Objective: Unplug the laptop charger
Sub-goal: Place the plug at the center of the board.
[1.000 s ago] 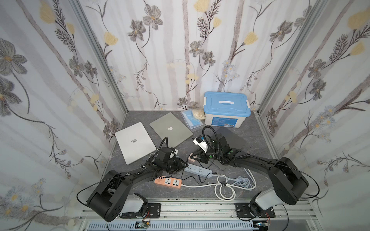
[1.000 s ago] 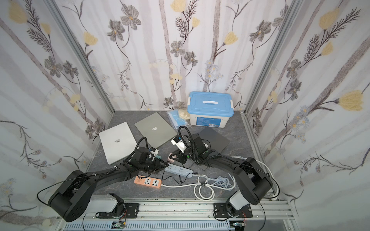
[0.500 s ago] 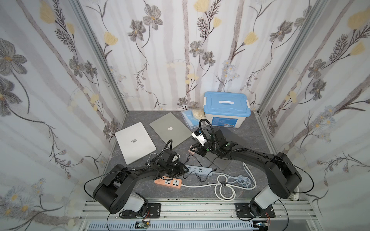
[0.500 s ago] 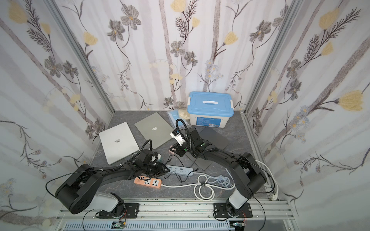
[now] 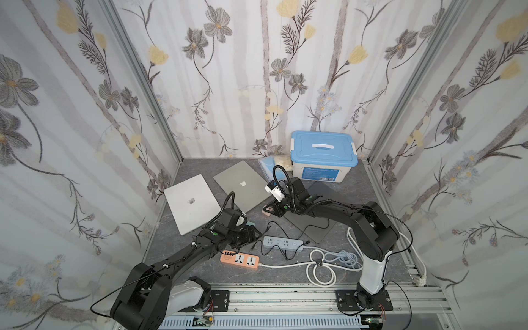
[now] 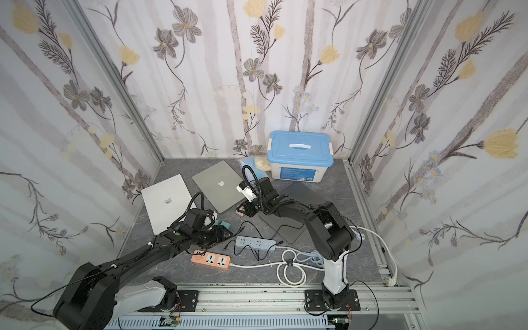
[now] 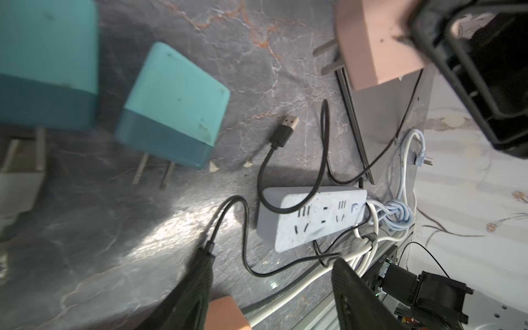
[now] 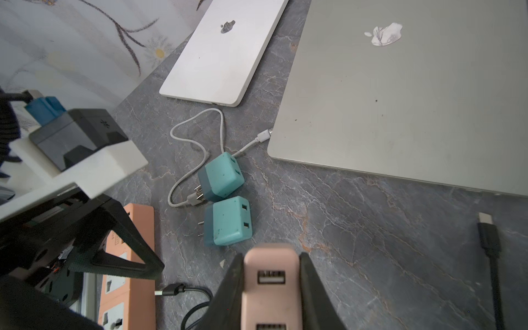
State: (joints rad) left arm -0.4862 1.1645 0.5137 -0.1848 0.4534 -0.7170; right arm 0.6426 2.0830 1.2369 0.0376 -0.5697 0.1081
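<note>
Pink charger [image 8: 270,297] in right gripper [image 8: 271,258] jaws, seemingly farther from grey strip [image 5: 283,243]

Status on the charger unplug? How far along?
Done: pink charger is out of any socket, prongs bare; teal chargers lie loose, unplugged. In hand: right gripper clamps the pink charger; left gripper is open, empty. Left: probably just setting it down.

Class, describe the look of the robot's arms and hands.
The left arm and right arm are black jointed links on white base segments, each with a green dot and a looping black cable near the wrist. The left hand and right hand each have two black, tapered fingers.
</note>
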